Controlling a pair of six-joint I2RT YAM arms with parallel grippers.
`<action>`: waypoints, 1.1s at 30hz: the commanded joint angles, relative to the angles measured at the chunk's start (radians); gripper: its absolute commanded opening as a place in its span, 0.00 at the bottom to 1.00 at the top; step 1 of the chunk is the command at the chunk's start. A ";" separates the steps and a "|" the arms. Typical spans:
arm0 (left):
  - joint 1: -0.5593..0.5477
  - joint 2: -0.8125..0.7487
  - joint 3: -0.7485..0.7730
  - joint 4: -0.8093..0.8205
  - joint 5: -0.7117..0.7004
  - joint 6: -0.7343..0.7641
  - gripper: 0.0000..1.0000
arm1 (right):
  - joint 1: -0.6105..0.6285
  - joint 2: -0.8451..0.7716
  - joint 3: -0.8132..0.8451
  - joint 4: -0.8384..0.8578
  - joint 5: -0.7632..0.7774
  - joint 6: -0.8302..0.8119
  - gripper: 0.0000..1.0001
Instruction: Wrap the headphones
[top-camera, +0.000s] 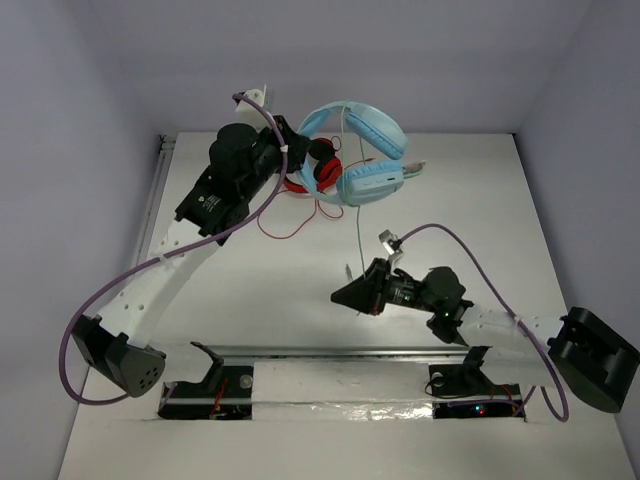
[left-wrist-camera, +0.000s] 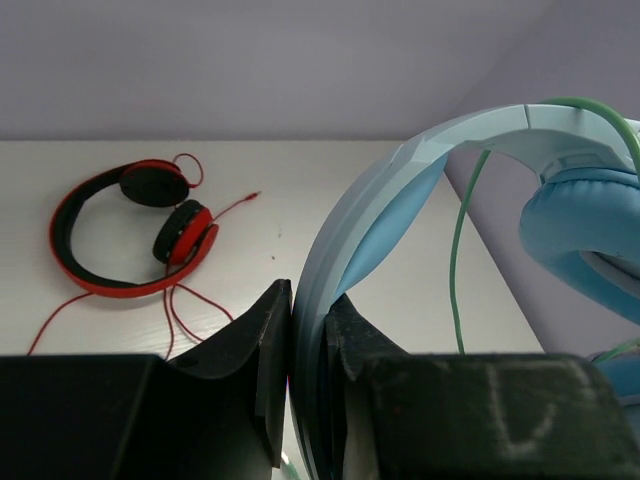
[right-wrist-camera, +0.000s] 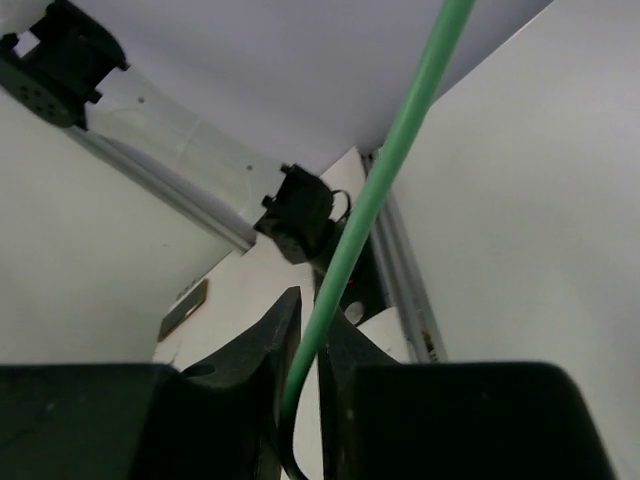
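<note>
Looking down from above, I saw the job was only partly done. The headphones (top-camera: 372, 183) were held up in the air above the 12 o'clock end of the table (top-camera: 250, 290). The red headphones (top-camera: 326, 172) lay below them, on their 9 o'clock side. The cable (top-camera: 358, 235) ran in a straight line from the headphones toward 6 o'clock, so most of it was not wound up yet. A bit of green crossed over the headband, maybe one loop, but it was too thin for me to be sure.

My left gripper (top-camera: 296, 152) reached far out toward 11 o'clock, with its jaws pinched tight on the headband. My right gripper (top-camera: 340, 293) hung over the middle of the table and pointed to 9 o'clock. Its jaws were narrow, with the cable pinched between them.
</note>
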 joint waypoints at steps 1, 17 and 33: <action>0.004 -0.032 0.027 0.153 -0.108 -0.029 0.00 | 0.063 0.002 -0.027 0.139 0.025 0.074 0.17; 0.004 -0.006 -0.057 0.233 -0.340 0.000 0.00 | 0.233 -0.099 -0.058 -0.092 0.155 0.112 0.28; 0.004 -0.026 -0.267 0.247 -0.549 0.062 0.00 | 0.463 -0.094 0.315 -0.832 0.344 0.025 0.05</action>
